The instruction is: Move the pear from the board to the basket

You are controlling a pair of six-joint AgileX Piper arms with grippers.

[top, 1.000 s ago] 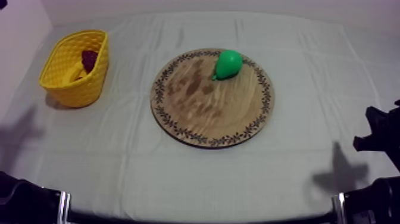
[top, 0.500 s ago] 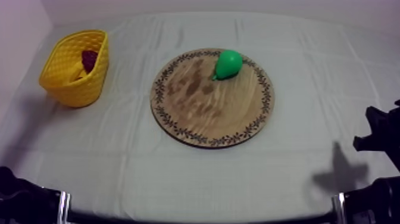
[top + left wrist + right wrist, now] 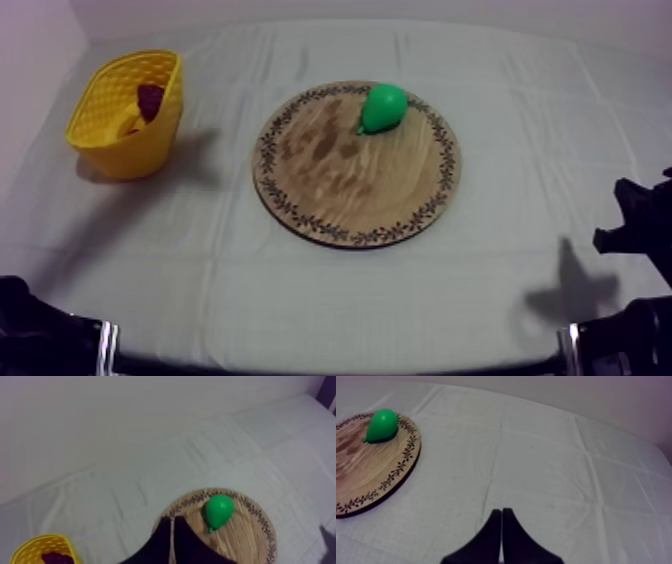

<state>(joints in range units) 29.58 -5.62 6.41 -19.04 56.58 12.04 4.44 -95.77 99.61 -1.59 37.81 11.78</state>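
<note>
Lying on the wooden board (image 3: 335, 175), the pear (image 3: 384, 107) sits toward the far rim, a bit right of ctr in the top view. Its fat end is up-right and its thin stalk end points down-left toward board ctr. It touches the wood just inside the patterned border, and nothing grips it. Board is mid-table, flat on the grey-white cloth (image 3: 500, 290).

Yellow basket (image 3: 128, 150) stands at far left of the table, well apart from board, w/ bare cloth btw them. Inside is a dark red-purple bunch of grapes (image 3: 150, 100), plus a yellowish shape (image 3: 130, 124) beside it, can't tell what.

Left tool (image 3: 172, 520): fingers pressed together into a narrow wedge, closed on nothing. In the left wrist view its tip is seen against the board's rim (image 3: 165, 518), w/ the pear (image 3: 219, 511) beyond it & to one side, no contact. Basket (image 3: 22, 551) w/ grapes (image 3: 55, 558) is off to the other side.

Right tool (image 3: 501, 511): likewise closed, fingers together, empty. It hangs over bare cloth, well apart from board (image 3: 366, 471). The pear (image 3: 382, 424) is on the board's far part, far from this tool.

Top view: left arm (image 3: 30, 335) is low at the near-left edge and right arm (image 3: 640, 230) at the right edge, both apart from board.
</note>
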